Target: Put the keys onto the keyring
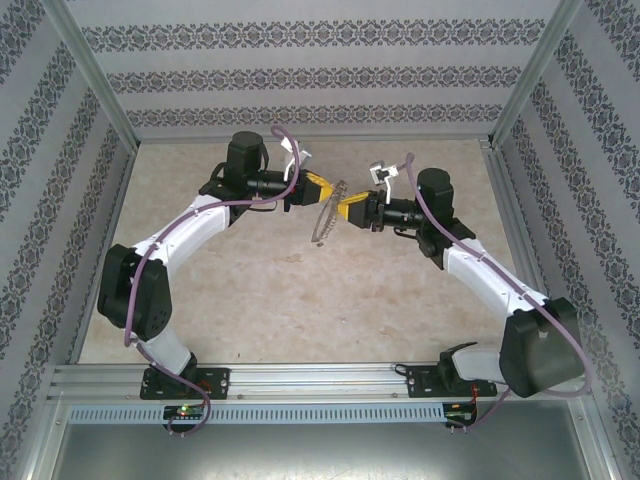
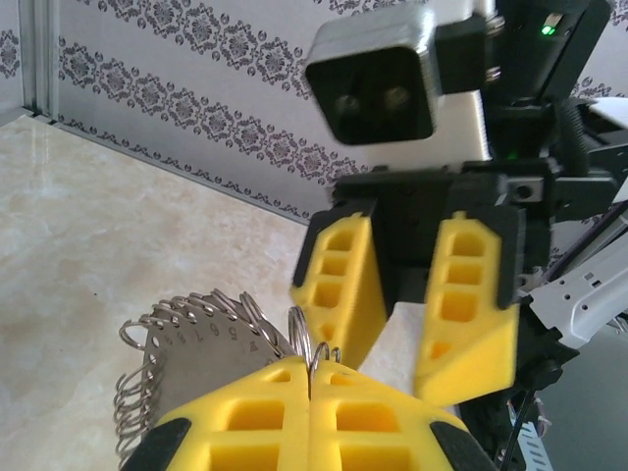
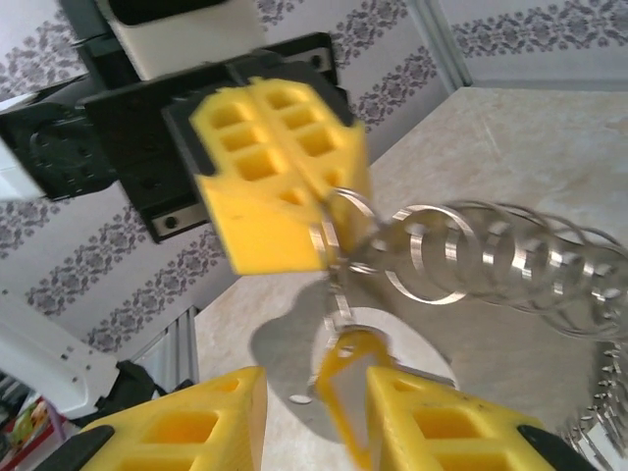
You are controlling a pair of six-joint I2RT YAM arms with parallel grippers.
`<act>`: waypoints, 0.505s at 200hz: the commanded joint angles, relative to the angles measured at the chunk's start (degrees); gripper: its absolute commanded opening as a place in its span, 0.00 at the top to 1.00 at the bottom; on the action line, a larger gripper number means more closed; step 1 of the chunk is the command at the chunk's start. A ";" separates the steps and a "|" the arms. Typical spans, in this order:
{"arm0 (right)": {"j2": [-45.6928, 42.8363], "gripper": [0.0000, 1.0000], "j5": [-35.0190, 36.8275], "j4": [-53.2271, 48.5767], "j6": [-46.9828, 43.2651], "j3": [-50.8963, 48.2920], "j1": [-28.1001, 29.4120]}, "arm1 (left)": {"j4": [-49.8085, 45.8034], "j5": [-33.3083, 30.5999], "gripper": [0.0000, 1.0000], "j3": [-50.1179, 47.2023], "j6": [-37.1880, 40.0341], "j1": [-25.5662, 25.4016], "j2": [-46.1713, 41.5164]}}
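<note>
My left pincer (image 2: 311, 373) pinches the stiff keyring (image 3: 491, 260) above the tabletop (image 1: 300, 310), my right pincer (image 3: 312, 388) is spread either side of the dangling key (image 3: 345, 378), light and slippery I judge, best taken by its yellow head

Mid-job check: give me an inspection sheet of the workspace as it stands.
Surface: beige marbled tabletop.
Job's things: keyring held off the table between the arms; yellow-headed key hangs below it.
Clutter: nothing seen.
Grippers: left gripper shut on the keyring; right gripper jaws open, key between them.
Cables: mauve cable along each arm, hanging loose.
Surroundings: patterned walls, aluminium frame.
</note>
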 commanded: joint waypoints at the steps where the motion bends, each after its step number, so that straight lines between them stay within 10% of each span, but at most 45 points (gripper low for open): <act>1: 1.00 0.68 2.26 8.52 3.01 -1.57 0.03 | 4.17 0.83 1.00 0.11 -1.16 -0.48 -2.05; 101: 3.52 0.72 1.86 17.38 6.94 -1.88 -0.24 | 5.51 0.47 1.00 -0.42 -2.23 -0.39 -2.30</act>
